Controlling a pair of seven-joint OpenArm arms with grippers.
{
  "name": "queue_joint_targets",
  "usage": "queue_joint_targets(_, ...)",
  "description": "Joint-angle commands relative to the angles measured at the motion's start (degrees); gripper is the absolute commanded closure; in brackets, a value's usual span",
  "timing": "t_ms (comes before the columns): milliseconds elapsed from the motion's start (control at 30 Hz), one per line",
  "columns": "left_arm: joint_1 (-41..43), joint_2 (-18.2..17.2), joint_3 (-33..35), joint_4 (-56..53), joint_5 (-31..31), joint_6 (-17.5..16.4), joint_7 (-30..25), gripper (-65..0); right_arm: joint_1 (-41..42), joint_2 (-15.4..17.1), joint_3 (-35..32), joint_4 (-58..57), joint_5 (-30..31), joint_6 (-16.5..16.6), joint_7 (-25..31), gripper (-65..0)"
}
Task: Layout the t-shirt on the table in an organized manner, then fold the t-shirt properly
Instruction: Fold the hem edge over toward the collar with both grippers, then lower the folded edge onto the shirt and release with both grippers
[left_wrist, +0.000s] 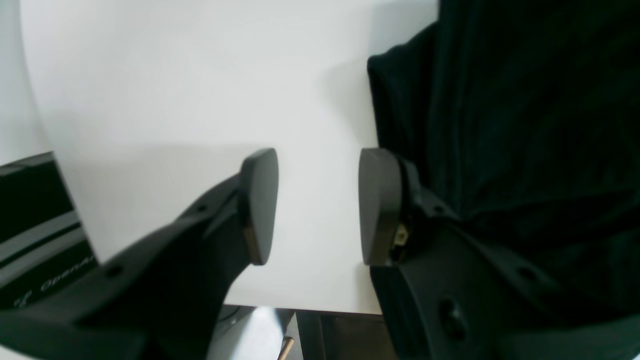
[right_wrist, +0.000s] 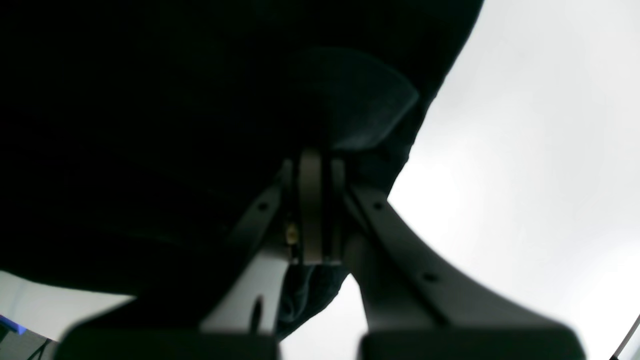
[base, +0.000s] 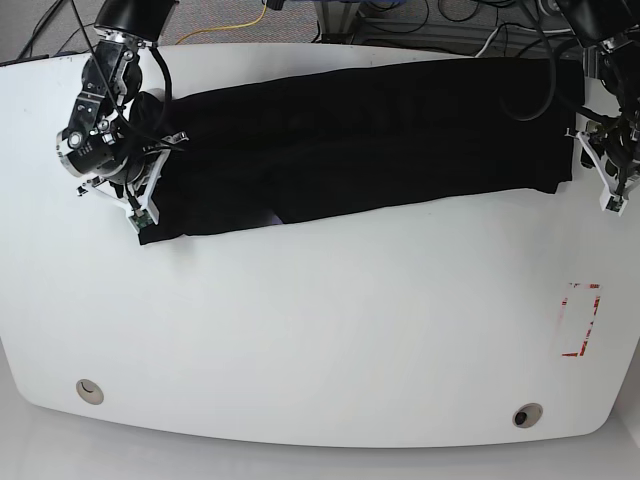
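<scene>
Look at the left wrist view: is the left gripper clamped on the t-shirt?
No: the left gripper stands open over bare table, with the t-shirt lying beside it.

Beyond the far edge in the base view, we are seeing a strip of grey speckled floor (base: 215, 12) running behind everything. A thin yellow cable (base: 232, 27) is lying across it, curving toward the top edge. Near it, a tangle of black and white cables (base: 440, 25) is spreading over the floor, beside a pale grey metal frame (base: 352, 18) that is only partly showing. In the left wrist view, we are looking at a black panel with grey stripes and small white lettering (left_wrist: 37, 240) at the lower left, the lettering too blurred to read fully. A thin wooden stick (left_wrist: 286, 348) is poking up at the bottom edge.
</scene>
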Motion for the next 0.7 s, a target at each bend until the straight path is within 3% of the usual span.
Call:
queue_joint_targets(0,0.65,-1.69,-0.37,1.17,-0.04,0.01,1.19,-24.7,0.78,0.86,0.33,0.81,-0.47,-0.1,0.45,-0.2)
queue_joint_targets(167,2.32,-3.54,-0.37,1.17,-0.3,0.01,2.25,-24.7,0.17,0.95,0.42,1.16,-0.47,-0.1,0.45,-1.0)
queue_joint_targets(233,3.19,-3.62,-0.37,1.17,-0.39,0.01,2.25,-24.7,-0.19,1.13,0.42,1.69,-0.3,-0.1,0.45,-5.7)
queue_joint_targets(333,3.55,-3.71,-0.37,1.26,-0.39,0.01,2.25,-24.7,-0.54,1.04,0.42,3.8,-0.82,-0.1,0.45,-18.9)
queue_joint_targets(533,6.01,-5.12,-0.46,4.6,-0.3,0.01,2.42,-24.7,-3.44,0.95,1.91,7.84,-0.3,-0.1,-1.58,-53.7)
queue_joint_targets(633,7.15,-5.03,-0.28,7.5,-0.3,0.01,2.42,-24.7,-3.61,0.95,4.9,8.11,-0.3,-0.1,-3.82,-65.0)
queue_joint_targets(667,7.5,-5.03,-0.2,7.94,-0.3,0.01,2.42,-24.7,-3.61,0.95,5.6,8.11,-0.3,-0.1,-3.82,-65.0)
